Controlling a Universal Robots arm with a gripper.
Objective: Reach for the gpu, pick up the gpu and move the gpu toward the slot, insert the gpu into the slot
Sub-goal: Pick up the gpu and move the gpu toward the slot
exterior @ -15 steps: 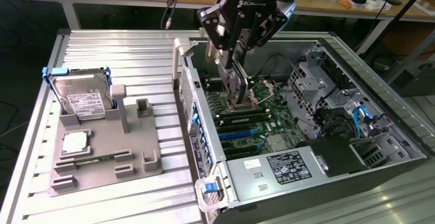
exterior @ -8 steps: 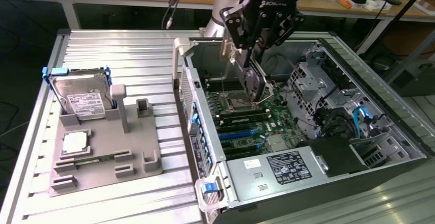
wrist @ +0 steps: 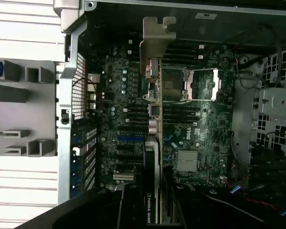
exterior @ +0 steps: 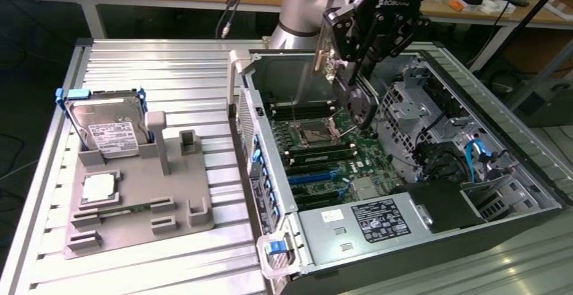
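Observation:
My gripper (exterior: 351, 52) hangs over the open computer case and is shut on the gpu (exterior: 360, 104), a dark card with a round black fan, held on edge above the green motherboard (exterior: 345, 164). In the wrist view the gpu (wrist: 152, 143) appears edge-on, its shiny metal bracket (wrist: 155, 40) farthest from the camera, with the gripper (wrist: 152, 212) clamped on its near end. The blue slot (exterior: 315, 175) lies on the board, below the card and nearer the case's back. In the wrist view the slot (wrist: 131, 139) sits just beside the card's edge line.
The processor socket (exterior: 318, 133) and black memory sockets (exterior: 318, 154) lie under the gpu. A labelled metal box (exterior: 376, 218) and drive cage (exterior: 421, 107) crowd the case. On the exterior view's left, a grey fixture (exterior: 143, 201) holds a blue-framed hard drive (exterior: 106, 131).

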